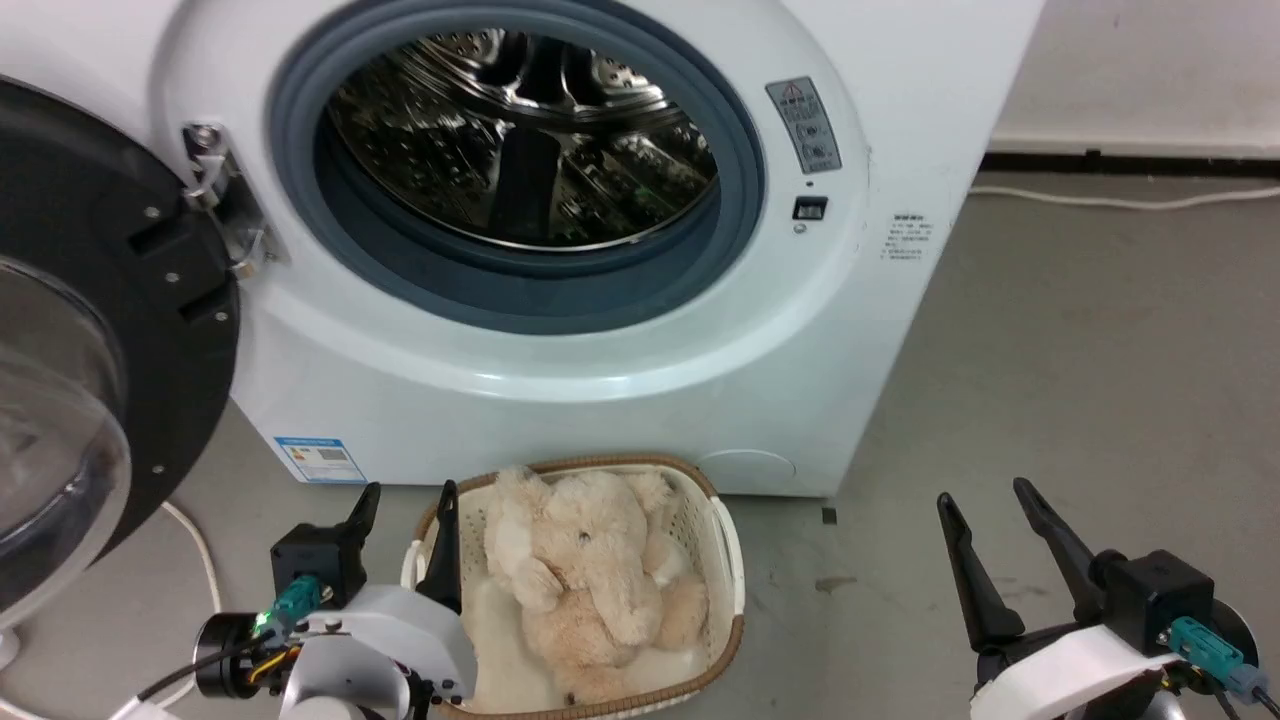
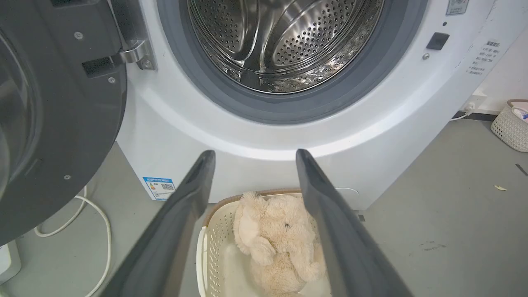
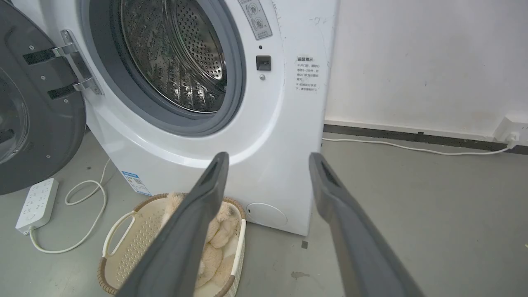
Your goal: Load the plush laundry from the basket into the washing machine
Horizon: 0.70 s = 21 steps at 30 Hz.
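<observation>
Plush laundry: shaggy, cream-beige, floppy-limbed

Head view: high, facing forward and down; washing machine front near. Left wrist view: low, close, by the basket, aimed at the port. Right wrist view: set further right, apparently angled leftward. Shared by all three: port, basket.
</observation>
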### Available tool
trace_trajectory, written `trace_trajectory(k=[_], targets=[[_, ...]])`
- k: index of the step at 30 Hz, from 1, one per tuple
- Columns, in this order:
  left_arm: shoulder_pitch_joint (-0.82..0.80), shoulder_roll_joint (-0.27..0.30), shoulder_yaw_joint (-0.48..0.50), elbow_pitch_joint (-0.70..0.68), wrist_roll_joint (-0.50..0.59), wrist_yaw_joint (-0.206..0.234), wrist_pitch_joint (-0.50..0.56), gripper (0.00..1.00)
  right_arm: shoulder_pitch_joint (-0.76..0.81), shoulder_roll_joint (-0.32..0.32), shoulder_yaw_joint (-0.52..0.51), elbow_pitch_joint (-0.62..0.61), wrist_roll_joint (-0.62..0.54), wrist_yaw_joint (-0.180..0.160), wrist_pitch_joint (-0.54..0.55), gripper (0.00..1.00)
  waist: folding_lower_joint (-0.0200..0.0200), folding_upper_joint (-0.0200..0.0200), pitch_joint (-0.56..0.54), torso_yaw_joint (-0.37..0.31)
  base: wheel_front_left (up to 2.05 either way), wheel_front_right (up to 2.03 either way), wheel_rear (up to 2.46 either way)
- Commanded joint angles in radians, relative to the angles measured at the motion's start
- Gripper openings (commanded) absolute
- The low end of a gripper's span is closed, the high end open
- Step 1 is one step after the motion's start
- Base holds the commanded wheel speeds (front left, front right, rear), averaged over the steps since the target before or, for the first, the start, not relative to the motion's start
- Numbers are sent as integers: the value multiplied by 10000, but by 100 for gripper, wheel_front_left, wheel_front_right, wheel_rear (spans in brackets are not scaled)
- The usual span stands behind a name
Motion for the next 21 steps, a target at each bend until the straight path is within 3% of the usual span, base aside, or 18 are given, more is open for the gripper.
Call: trace_trajectory(k=[1,10,21], targets=[[-287,85,-41,255,-153,-42,-40,100,-174,-1,47,-95,153,-1,-110,100,-2,0,243,-159,0,0,0],[-1066,290,-169,1246,-448,-133,62,100,-325,-1,107,-399,530,-1,-280,100,-2,0,1040,-625,0,0,0],[-2307,624,-453,2574,-823,-74,919,100,-292,-1,-19,-817,1152,-2,-513,100,-2,0,2282,-1181,0,0,0]])
